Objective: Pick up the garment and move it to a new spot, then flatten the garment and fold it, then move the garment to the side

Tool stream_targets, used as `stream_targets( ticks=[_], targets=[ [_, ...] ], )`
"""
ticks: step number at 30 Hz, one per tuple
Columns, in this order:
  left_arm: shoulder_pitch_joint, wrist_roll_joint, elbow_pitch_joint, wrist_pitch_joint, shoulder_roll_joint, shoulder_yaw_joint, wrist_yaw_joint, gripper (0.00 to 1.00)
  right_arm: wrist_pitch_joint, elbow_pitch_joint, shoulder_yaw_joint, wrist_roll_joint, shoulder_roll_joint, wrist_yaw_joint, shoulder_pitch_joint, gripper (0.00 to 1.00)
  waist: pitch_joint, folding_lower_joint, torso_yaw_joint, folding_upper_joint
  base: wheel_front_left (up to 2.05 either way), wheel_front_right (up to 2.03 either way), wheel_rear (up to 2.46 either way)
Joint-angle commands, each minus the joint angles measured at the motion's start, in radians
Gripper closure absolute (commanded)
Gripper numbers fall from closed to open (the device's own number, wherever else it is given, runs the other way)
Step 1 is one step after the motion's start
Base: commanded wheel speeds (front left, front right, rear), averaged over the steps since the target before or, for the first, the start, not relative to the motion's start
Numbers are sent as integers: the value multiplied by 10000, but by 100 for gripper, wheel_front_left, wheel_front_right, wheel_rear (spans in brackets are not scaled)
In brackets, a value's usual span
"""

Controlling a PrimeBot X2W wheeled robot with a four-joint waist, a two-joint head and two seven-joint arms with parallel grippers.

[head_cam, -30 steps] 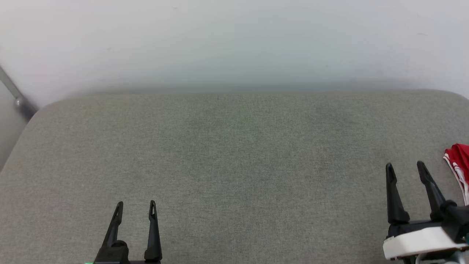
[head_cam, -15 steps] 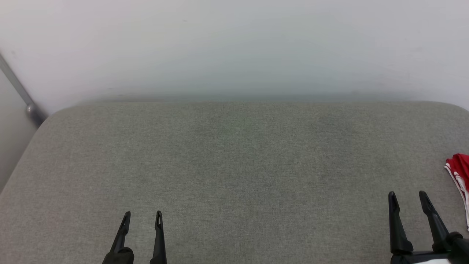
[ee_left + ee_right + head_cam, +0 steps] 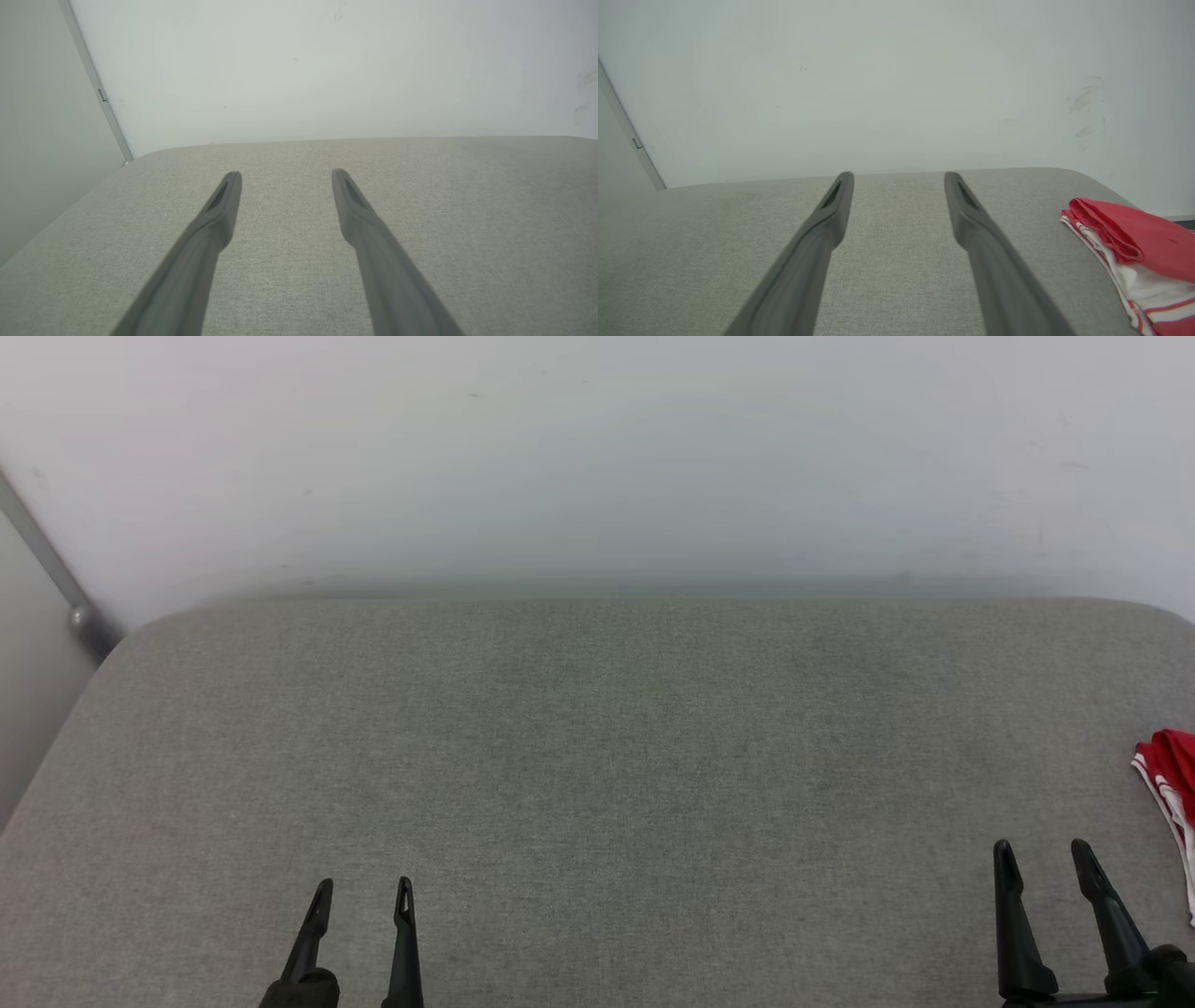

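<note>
The garment (image 3: 1170, 773) is lying at the far right edge of the head view, around mid-height, partly cut off by the frame. In the right wrist view it is sitting at the lower right as a compact bundle, with red fabric rolled over on top and white, red-striped layers showing beneath. It is looking thin, soft and light, so it is likely going to sag and open out once lifted. A pinch on one layer is likely to peel that layer away rather than carry the whole bundle. The best hold is probably the thick rolled red edge facing the middle of the frame, taking several layers at once.

The right gripper (image 3: 1043, 847) is hovering at the lower right of the head view with its fingers apart and nothing between them. It is near the garment but clear of it, just to its left. The left gripper (image 3: 363, 887) is hovering at the lower left, its fingers likewise apart and empty, well away from the garment.

The grey fabric-covered tabletop (image 3: 597, 756) is carrying the bundle close to its rounded right end, so a careless push is risking a slide off that side. A pale wall (image 3: 597, 457) is running across the top, and a grey metal strip (image 3: 47, 579) is slanting down at the upper left. Nothing is standing between the right gripper and the garment.
</note>
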Motion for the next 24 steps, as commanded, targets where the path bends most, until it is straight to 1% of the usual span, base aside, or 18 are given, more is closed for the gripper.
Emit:
stream_targets(
  ticks=[1,3,4,8,9,24],
  targets=[
    [82,-56,32,-23,-17,23,-17,0,-16,-19,16,-1,49,-8,88,0,6,1,10,-1,0,0,0],
    [83,-85,47,-23,-19,32,-33,0,-16,-1,50,0,50,-8,82,0,17,1,18,-1,0,0,0],
    [1,-84,46,2,-4,16,-14,100,0,12,57,5,0,0,-2,100,18,1,19,-1,0,0,0],
    [20,-95,426,49,-4,-28,-11,100,19,380,90,16,2,2,34,100,18,1,20,-1,0,0,0],
    [14,-245,437,65,-2,-30,-26,100,45,416,102,158,1,2,19,100,21,1,18,-1,0,0,0],
    [-612,-3523,798,622,174,127,-410,100,651,904,214,3189,-132,1,-627,100,88,1,-20,-1,0,0,0]
  ],
)
